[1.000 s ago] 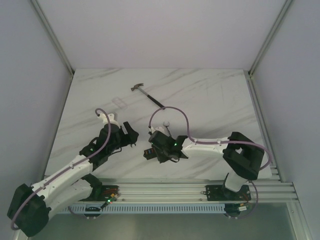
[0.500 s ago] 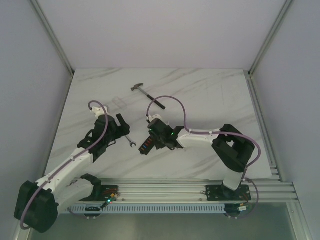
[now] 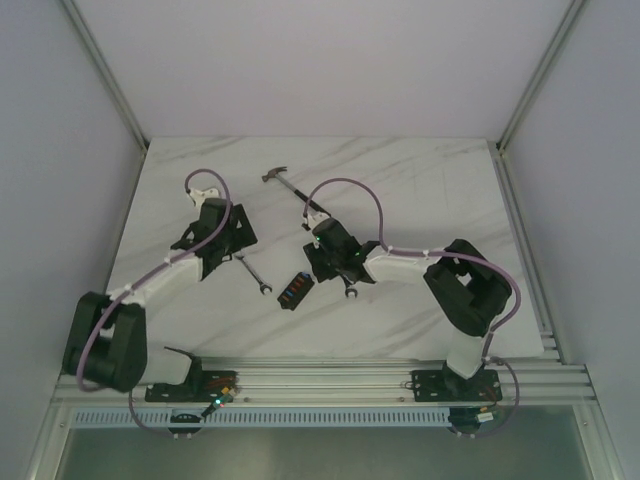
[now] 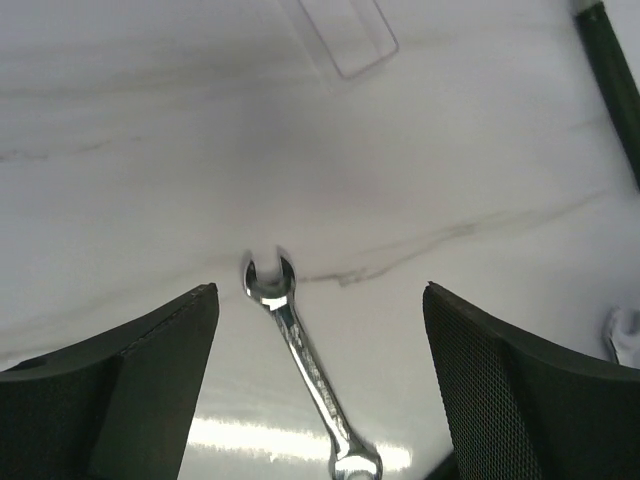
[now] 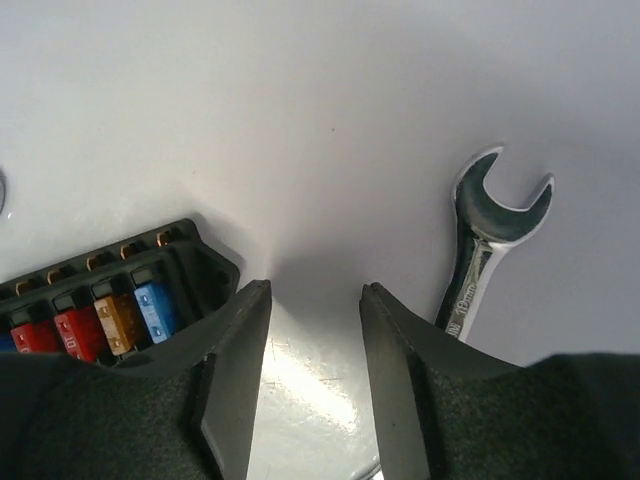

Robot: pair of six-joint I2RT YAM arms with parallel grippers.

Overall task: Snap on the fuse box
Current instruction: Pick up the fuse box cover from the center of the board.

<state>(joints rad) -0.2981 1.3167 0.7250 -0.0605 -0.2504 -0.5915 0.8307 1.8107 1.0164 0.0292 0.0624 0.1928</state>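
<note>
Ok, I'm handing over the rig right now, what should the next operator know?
Left gripper: open, empty, above a silver open-ended wrench; the clear rectangular plastic cover lies ahead of it.
Right gripper: open, empty, between the small black plastic fuse box and a second silver wrench.
Done: nothing; fuses exposed, cover off.
To do: pick up the cover, seat it on the box, press until it snaps.

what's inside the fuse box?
Right wrist view: the fuse box is open on top, showing red fuses, an orange fuse and a blue fuse in a row. Further left, the row is cut off by the edge of the picture.
</note>
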